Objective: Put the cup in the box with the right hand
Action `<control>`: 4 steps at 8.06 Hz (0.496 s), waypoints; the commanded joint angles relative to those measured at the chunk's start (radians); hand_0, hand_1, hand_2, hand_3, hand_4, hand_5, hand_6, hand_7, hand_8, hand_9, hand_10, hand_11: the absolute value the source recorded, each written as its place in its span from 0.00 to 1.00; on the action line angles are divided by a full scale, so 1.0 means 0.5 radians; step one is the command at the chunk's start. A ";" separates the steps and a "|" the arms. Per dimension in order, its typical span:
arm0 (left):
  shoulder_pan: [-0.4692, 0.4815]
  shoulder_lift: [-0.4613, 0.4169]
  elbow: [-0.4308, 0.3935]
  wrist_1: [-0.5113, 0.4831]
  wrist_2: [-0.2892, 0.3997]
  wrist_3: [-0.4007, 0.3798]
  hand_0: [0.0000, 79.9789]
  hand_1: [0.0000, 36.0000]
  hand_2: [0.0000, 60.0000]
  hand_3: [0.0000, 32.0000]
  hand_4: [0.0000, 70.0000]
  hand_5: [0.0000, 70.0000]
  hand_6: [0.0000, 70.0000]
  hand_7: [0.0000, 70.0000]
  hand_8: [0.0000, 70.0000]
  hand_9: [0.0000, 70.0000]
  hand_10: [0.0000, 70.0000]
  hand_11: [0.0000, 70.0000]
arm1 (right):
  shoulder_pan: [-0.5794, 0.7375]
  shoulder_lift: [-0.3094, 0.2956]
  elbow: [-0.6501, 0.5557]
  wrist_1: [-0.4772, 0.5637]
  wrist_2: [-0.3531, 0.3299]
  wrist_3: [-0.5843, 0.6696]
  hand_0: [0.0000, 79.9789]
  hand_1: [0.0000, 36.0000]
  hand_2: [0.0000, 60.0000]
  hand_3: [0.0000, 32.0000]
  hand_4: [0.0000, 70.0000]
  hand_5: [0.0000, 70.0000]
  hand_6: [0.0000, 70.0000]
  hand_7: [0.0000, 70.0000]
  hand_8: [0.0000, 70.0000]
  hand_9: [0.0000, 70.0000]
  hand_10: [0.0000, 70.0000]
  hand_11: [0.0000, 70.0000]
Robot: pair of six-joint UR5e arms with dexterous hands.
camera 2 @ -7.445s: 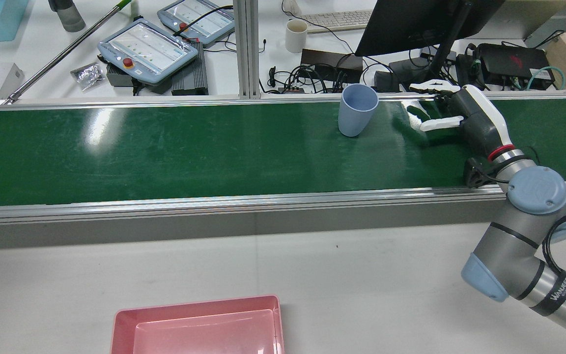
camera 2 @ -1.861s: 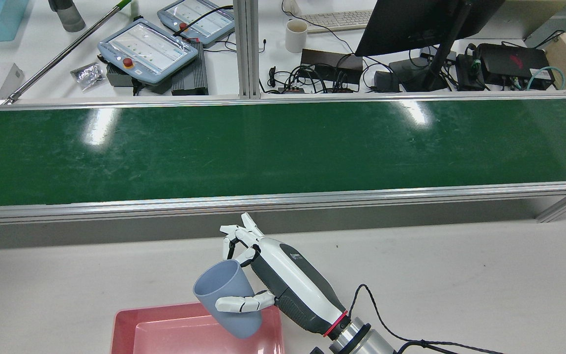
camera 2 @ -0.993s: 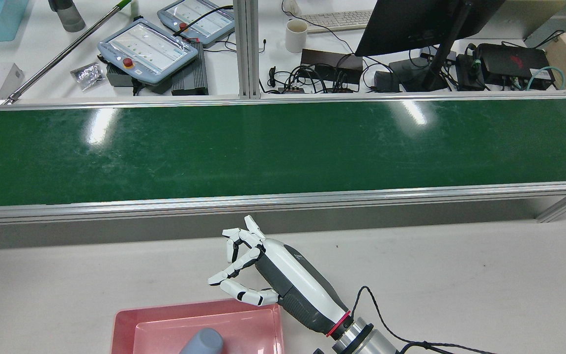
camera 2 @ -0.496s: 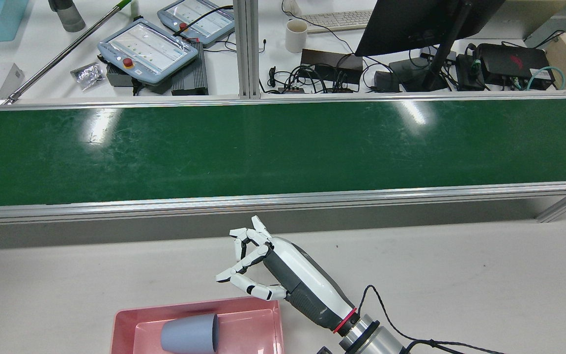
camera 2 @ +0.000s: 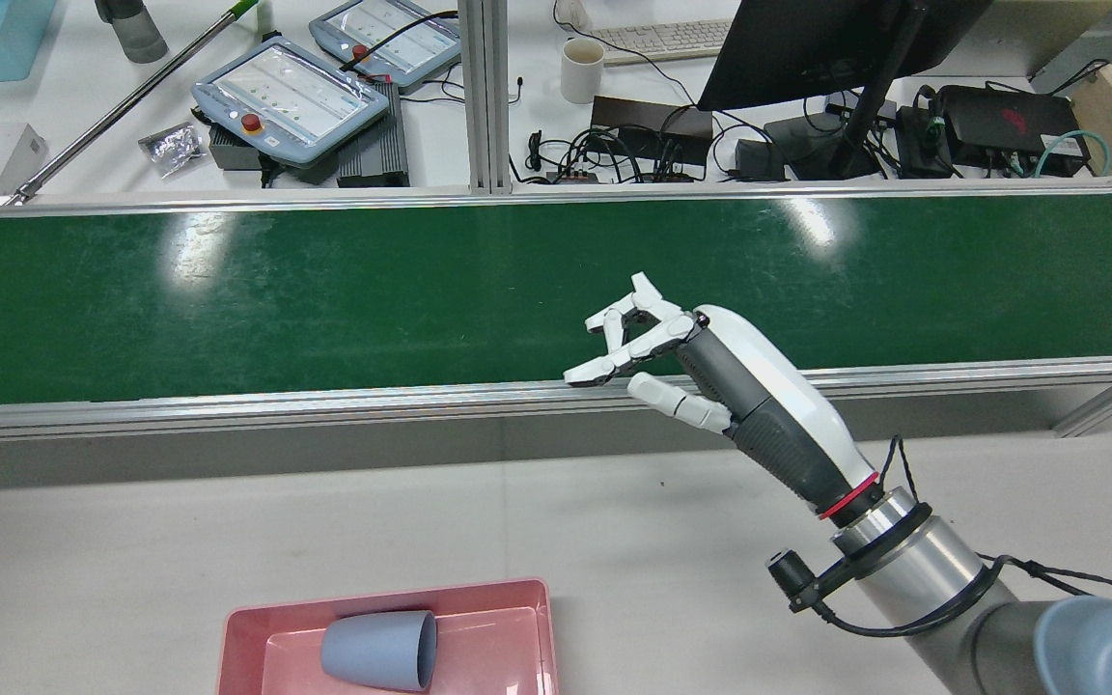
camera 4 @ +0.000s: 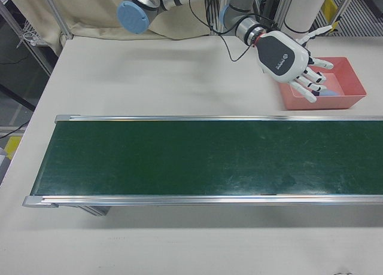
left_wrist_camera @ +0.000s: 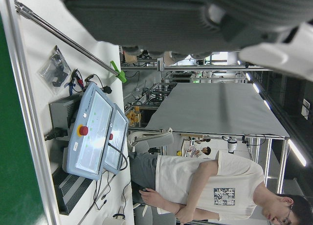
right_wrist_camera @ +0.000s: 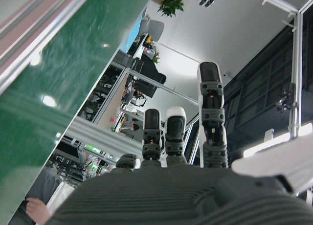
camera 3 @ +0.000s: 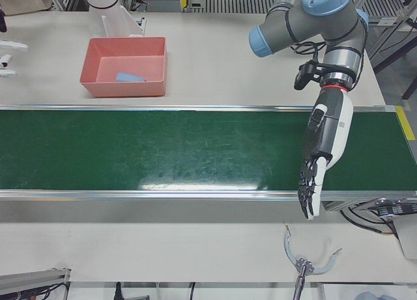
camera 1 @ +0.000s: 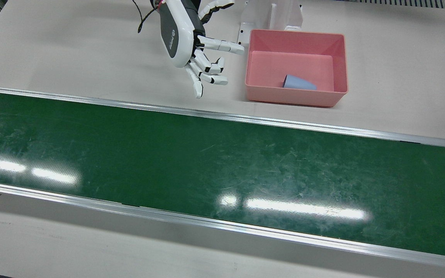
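- My right hand (camera 2: 701,372) is empty, its white fingers (camera 1: 211,79) spread above the pale tabletop (camera 1: 72,50), beside the near rail of the green conveyor belt (camera 1: 207,162).
- The pale blue plastic cup (camera 2: 380,652) lies on its side inside the pink rectangular plastic box (camera 1: 296,98), apart from that hand.
- Only my left-front view shows the left hand (camera 3: 317,163): fingers straight, holding nothing, hanging over the belt's far rail.
- The front view shows bare belt along its whole length.
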 commanded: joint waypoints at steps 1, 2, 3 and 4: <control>-0.001 0.000 0.000 0.000 0.000 0.000 0.00 0.00 0.00 0.00 0.00 0.00 0.00 0.00 0.00 0.00 0.00 0.00 | 0.592 -0.352 -0.004 -0.023 -0.196 0.558 0.27 0.00 0.01 0.00 1.00 0.00 0.22 1.00 0.16 0.41 0.06 0.07; 0.002 0.000 0.000 0.000 0.000 0.000 0.00 0.00 0.00 0.00 0.00 0.00 0.00 0.00 0.00 0.00 0.00 0.00 | 0.853 -0.390 -0.080 -0.023 -0.349 0.672 0.42 0.00 0.00 0.00 0.95 0.00 0.20 0.98 0.16 0.38 0.06 0.07; -0.001 0.000 0.000 0.000 0.000 0.000 0.00 0.00 0.00 0.00 0.00 0.00 0.00 0.00 0.00 0.00 0.00 0.00 | 1.093 -0.390 -0.294 -0.002 -0.536 0.891 0.44 0.00 0.00 0.00 0.88 0.00 0.18 0.86 0.14 0.33 0.06 0.08; 0.002 0.000 0.000 0.000 0.000 0.000 0.00 0.00 0.00 0.00 0.00 0.00 0.00 0.00 0.00 0.00 0.00 0.00 | 1.259 -0.387 -0.475 0.001 -0.668 1.061 0.48 0.00 0.00 0.00 0.89 0.00 0.18 0.83 0.14 0.33 0.07 0.10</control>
